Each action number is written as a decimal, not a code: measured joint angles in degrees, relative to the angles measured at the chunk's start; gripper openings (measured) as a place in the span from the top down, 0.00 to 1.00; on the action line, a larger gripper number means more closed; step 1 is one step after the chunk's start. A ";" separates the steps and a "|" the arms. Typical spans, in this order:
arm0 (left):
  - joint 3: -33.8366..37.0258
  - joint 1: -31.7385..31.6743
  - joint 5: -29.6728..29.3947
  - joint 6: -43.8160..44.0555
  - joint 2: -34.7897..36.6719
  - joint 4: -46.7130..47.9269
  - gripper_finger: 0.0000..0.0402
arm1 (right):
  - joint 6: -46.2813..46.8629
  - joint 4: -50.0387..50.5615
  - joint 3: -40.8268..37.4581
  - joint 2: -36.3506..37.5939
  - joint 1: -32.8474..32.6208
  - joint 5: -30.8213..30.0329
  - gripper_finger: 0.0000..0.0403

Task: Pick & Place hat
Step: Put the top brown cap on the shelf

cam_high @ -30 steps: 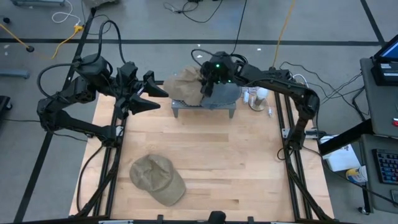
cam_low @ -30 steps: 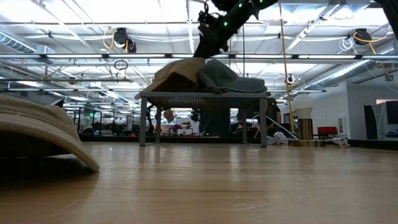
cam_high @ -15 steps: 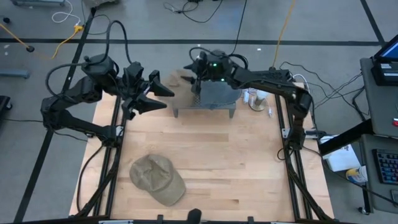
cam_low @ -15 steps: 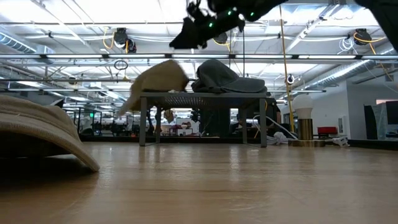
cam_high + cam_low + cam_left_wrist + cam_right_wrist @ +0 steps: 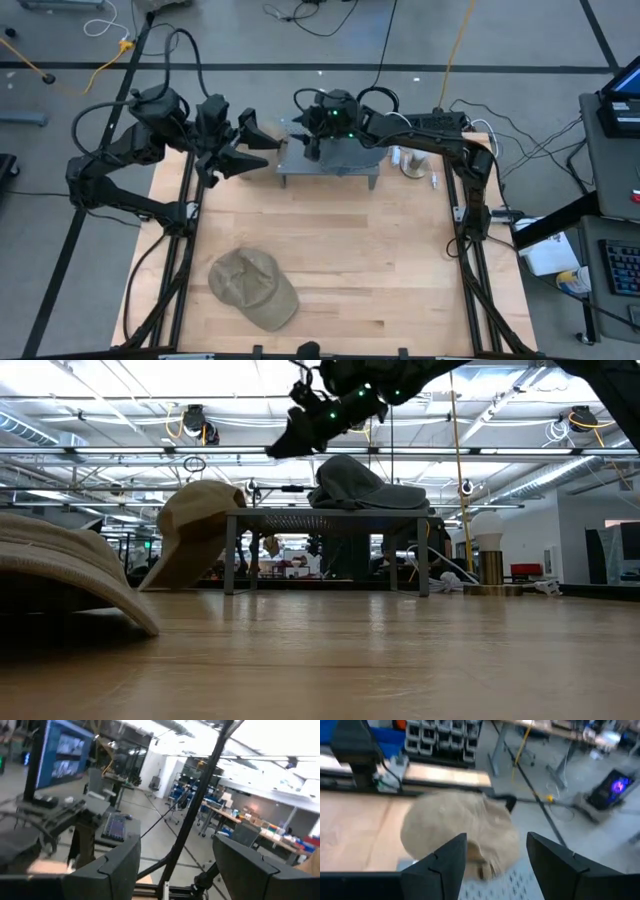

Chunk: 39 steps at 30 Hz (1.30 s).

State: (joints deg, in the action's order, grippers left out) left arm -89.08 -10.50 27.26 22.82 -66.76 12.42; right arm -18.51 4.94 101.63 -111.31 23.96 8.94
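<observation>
A tan hat [image 5: 193, 532] [image 5: 462, 827] sits tilted just off the left end of a small metal rack [image 5: 330, 516] [image 5: 330, 172]. Its upper part is against the rack's corner and its lower edge is down by the table. A grey hat [image 5: 355, 150] [image 5: 365, 485] lies on the rack top. My right gripper [image 5: 308, 143] [image 5: 278, 448] [image 5: 495, 842] hangs open above the rack's left end, over the tan hat and clear of it. My left gripper [image 5: 260, 152] [image 5: 175, 847] waits open left of the rack. A second tan hat [image 5: 252, 288] [image 5: 60, 570] lies on the table's near left.
A white light bulb on a brass base and small items [image 5: 412, 157] stand right of the rack. Bare wooden table [image 5: 380, 260] stretches from the rack to the near edge. The arms' frame rails [image 5: 465, 250] run along both table sides.
My right gripper has swept along the rack top toward the table's left. It took the tan hat with it and then came free of the hat. The hat slid off the rack's left end, tipped over the edge and dropped beside the rack. The grey hat stayed put.
</observation>
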 joint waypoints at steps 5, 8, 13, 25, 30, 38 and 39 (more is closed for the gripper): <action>-0.02 -0.41 -10.95 5.97 0.00 7.25 0.37 | 1.45 6.94 -0.10 4.84 -0.16 -4.36 0.51; -0.02 -1.70 -21.09 7.73 0.00 14.04 0.37 | 2.17 13.88 -0.01 9.18 -0.16 -8.64 0.51; -0.02 -5.66 -41.60 13.14 0.02 29.56 0.37 | 7.04 21.28 -0.08 16.97 0.10 -12.02 0.51; -0.07 -20.97 -50.07 26.53 -3.59 48.25 0.37 | 5.82 24.11 -0.01 34.71 -0.82 -10.37 0.51; -0.02 -26.00 -45.61 29.39 -9.48 52.51 0.37 | 5.71 24.42 -0.03 38.80 -0.82 -7.18 0.51; 0.00 -32.67 -40.16 29.80 -19.18 55.12 0.37 | 4.64 29.37 -0.05 42.50 -0.82 -5.67 0.51; -0.01 -33.47 -39.55 31.14 -20.02 56.33 0.37 | 3.96 30.19 -0.05 42.76 -0.82 -5.65 0.51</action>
State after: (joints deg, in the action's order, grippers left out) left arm -89.09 -43.97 -12.29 53.97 -86.79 68.75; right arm -14.55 35.14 101.58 -68.55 23.14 3.29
